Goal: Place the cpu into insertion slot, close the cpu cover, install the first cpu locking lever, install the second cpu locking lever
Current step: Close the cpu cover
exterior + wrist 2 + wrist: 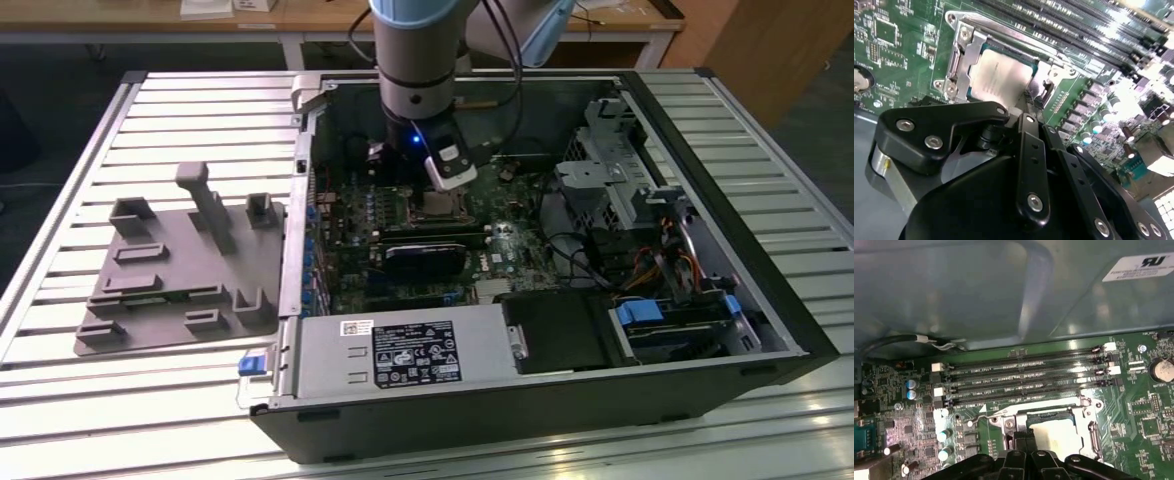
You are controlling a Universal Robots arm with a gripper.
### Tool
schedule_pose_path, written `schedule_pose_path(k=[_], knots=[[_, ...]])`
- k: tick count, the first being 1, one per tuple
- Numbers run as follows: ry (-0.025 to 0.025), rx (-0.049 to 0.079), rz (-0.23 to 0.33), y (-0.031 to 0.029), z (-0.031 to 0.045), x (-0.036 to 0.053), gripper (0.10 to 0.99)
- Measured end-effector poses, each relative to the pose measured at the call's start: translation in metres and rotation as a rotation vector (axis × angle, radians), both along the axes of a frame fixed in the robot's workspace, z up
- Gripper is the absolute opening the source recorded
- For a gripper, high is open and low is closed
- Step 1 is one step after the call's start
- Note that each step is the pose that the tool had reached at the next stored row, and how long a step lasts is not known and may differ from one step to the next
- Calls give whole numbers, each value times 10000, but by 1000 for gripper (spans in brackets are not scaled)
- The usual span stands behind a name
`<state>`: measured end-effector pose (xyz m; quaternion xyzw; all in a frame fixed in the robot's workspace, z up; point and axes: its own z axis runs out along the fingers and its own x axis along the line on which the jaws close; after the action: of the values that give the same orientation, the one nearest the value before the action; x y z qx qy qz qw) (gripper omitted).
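On the exterior view's left a grey fixture lies on the slatted desk, just beside the open case. Inside the case, left of its middle, the arm reaches down to the green board, with its end effector at the slot. In both wrist views the fingers are pressed together with nothing seen between them, their tips at the slot's metal frame. The cpu sits in the slot, pale face up, and the cover appears to lie flat around it. Long memory slots run beside the slot. Toward the exterior view's right stand drive bays and loose cables.
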<state>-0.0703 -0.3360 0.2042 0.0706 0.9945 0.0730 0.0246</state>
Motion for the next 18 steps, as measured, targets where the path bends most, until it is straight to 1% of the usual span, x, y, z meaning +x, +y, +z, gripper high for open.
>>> schedule_pose_path(k=[1, 4, 5, 9, 13, 15, 18], knots=[[0, -101, 0, 0, 0, 0, 106], [2, -542, 1, -1, 1, 0, 106], [0, -582, 1, 0, 0, 0, 106], [1, -593, 11, 0, -6, -1, 106], [-3, -596, 211, 0, -9, 7, 106], [18, -597, 230, 0, -8, 36, 106], [72, -597, 234, 0, -8, 71, 106]])
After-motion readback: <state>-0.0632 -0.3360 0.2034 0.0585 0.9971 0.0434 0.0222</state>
